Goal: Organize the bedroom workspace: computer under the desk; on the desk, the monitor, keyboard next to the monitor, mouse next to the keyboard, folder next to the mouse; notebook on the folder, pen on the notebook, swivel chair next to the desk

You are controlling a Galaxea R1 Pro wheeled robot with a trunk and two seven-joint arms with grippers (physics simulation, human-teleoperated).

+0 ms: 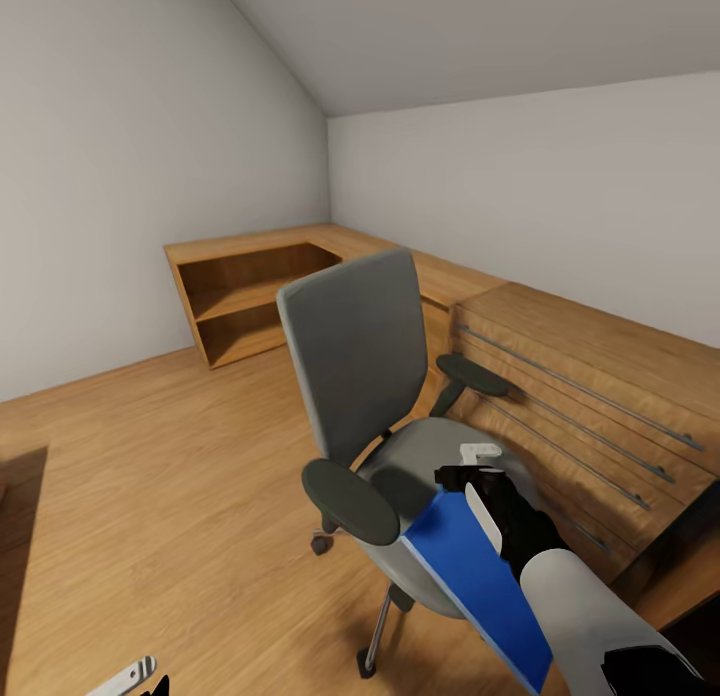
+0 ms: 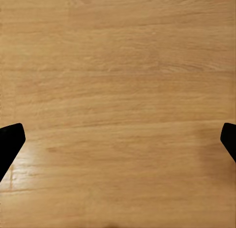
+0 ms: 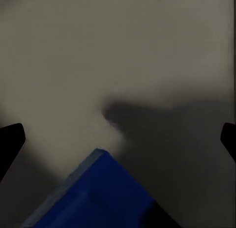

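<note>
Head cam: chair [image 1: 365, 376] mid-room on wood floor [image 1: 150, 476], back to cabinets [image 1: 560, 376]. Folder [image 1: 480, 576] tilted over seat, my right gripper [image 1: 482, 476] on its upper edge, jaws wide open, not clamped.

Left wrist: gripper [image 2: 118, 144] jaws wide apart, just floor beneath.

Right wrist: folder corner [image 3: 98, 198] poking between fingertips [image 3: 10, 142], grey seat [image 3: 118, 56] behind it.
</note>
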